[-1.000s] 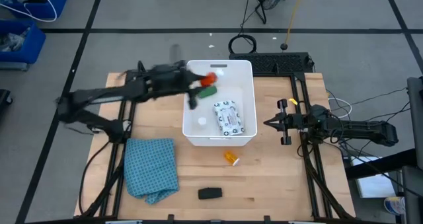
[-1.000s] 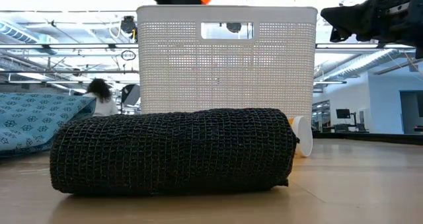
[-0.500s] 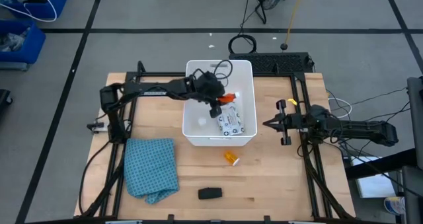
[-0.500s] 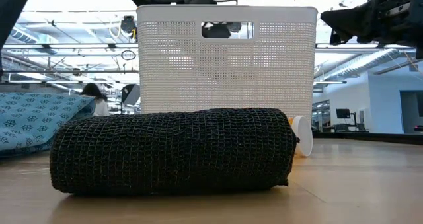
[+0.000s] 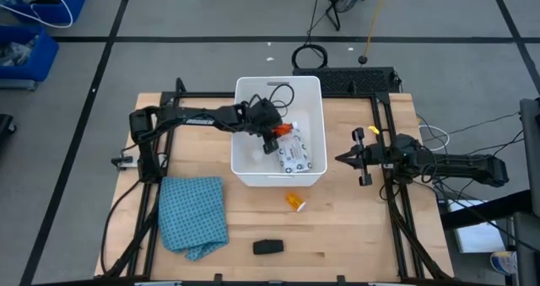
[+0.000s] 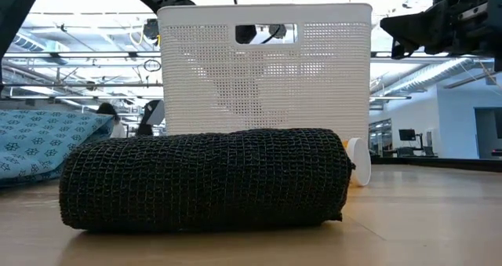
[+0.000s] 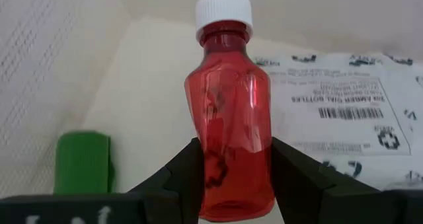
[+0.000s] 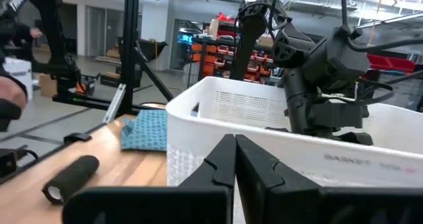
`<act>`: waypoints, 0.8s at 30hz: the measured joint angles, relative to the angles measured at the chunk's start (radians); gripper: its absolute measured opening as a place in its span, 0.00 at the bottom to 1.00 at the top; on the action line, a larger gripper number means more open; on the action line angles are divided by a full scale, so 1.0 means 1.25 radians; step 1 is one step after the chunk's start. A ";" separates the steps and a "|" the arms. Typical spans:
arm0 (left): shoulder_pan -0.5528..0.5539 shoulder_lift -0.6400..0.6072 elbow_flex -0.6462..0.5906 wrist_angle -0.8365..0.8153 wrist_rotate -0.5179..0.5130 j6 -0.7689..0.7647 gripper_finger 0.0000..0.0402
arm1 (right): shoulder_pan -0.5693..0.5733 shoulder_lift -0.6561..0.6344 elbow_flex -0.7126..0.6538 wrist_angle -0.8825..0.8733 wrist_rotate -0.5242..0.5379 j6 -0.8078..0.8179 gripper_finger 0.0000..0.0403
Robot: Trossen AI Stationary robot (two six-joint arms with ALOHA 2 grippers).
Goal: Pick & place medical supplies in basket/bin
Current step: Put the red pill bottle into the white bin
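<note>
My left gripper (image 5: 275,136) reaches down into the white tub (image 5: 245,172) and is shut on a small red bottle with a white cap (image 7: 230,112). On the tub floor lie the flat white printed packet (image 7: 350,108) and the green oblong piece (image 7: 82,162). The orange pill bottle (image 5: 294,202) and the black oblong piece (image 5: 268,246) lie on the table in front of the tub. The black piece (image 6: 204,180) fills the foreground of the low view. My right gripper (image 5: 344,158) hovers shut to the right of the tub. My left gripper pinches the red bottle's lower body (image 7: 231,174) between its two fingers (image 7: 185,178). The fingers slant down into the tub from the table's left. The bottle lies along the fingers, with its white cap (image 7: 224,10) pointing away from them, over the tub floor beside the packet.
A blue checked cloth (image 5: 194,214) lies rumpled at the table's near left. Bare wood shows on the table to the right of the black piece. Black frame rails (image 5: 392,193) run along both table sides. A person (image 6: 106,113) stands far off in the room.
My left gripper, holding the red bottle, has swung from over the tub's far-left rim toward the table's right and gone down inside the tub, ending beside the white packet. My right arm has kept still.
</note>
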 joint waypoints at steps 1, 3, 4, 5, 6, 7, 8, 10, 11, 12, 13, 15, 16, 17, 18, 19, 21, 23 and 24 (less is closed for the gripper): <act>0.000 0.000 -0.001 -0.004 -0.002 0.002 0.37 | 0.000 0.000 0.000 0.001 0.000 0.007 0.00; -0.003 0.002 0.009 -0.013 -0.003 0.038 0.37 | 0.000 0.000 0.000 0.002 0.000 0.011 0.00; -0.005 0.003 0.019 -0.021 -0.009 0.053 0.37 | 0.000 0.000 0.000 0.002 0.000 0.012 0.00; -0.008 0.004 0.031 -0.032 -0.017 0.059 0.37 | 0.000 0.000 0.000 -0.001 0.000 0.012 0.00; -0.011 0.006 0.046 -0.047 -0.025 0.064 0.37 | 0.000 0.000 0.000 -0.003 0.000 0.012 0.00; -0.014 0.011 0.065 -0.062 -0.027 0.074 0.37 | 0.000 0.000 0.000 -0.004 0.000 0.012 0.00; -0.019 0.014 0.089 -0.088 -0.027 0.082 0.37 | 0.000 0.000 0.000 -0.003 0.000 0.012 0.00; -0.026 0.017 0.148 -0.151 -0.027 0.101 0.37 | 0.000 0.000 0.000 0.000 0.000 0.011 0.00; -0.030 0.013 0.184 -0.170 -0.026 0.111 0.37 | 0.000 0.000 0.000 0.005 0.000 0.008 0.00; -0.033 0.010 0.216 -0.183 -0.027 0.122 0.37 | 0.000 0.000 0.000 0.014 0.000 0.008 0.00; -0.035 0.006 0.241 -0.195 -0.027 0.132 0.37 | 0.000 0.000 0.000 0.024 0.000 0.005 0.00; -0.036 0.006 0.276 -0.217 -0.027 0.148 0.37 | 0.000 0.000 0.000 0.042 -0.001 -0.002 0.00; -0.036 0.010 0.285 -0.219 -0.026 0.153 0.37 | 0.000 0.000 0.000 0.048 -0.001 -0.006 0.00; -0.036 0.012 0.290 -0.223 -0.024 0.159 0.37 | 0.000 0.000 0.000 0.051 -0.001 -0.010 0.00; -0.035 0.013 0.291 -0.225 -0.021 0.164 0.37 | 0.000 0.000 0.000 0.053 -0.001 -0.011 0.00; -0.033 0.014 0.292 -0.222 -0.020 0.167 0.37 | 0.000 0.000 0.000 0.053 -0.001 -0.014 0.00; -0.028 0.027 0.297 -0.204 -0.018 0.170 0.37 | 0.000 0.000 0.000 0.055 -0.001 -0.015 0.00; -0.022 0.055 0.296 -0.213 -0.016 0.167 0.37 | 0.000 0.000 0.000 0.061 -0.001 -0.018 0.00; -0.021 0.073 0.295 -0.208 -0.011 0.166 0.37 | 0.000 0.000 0.000 0.065 -0.001 -0.023 0.00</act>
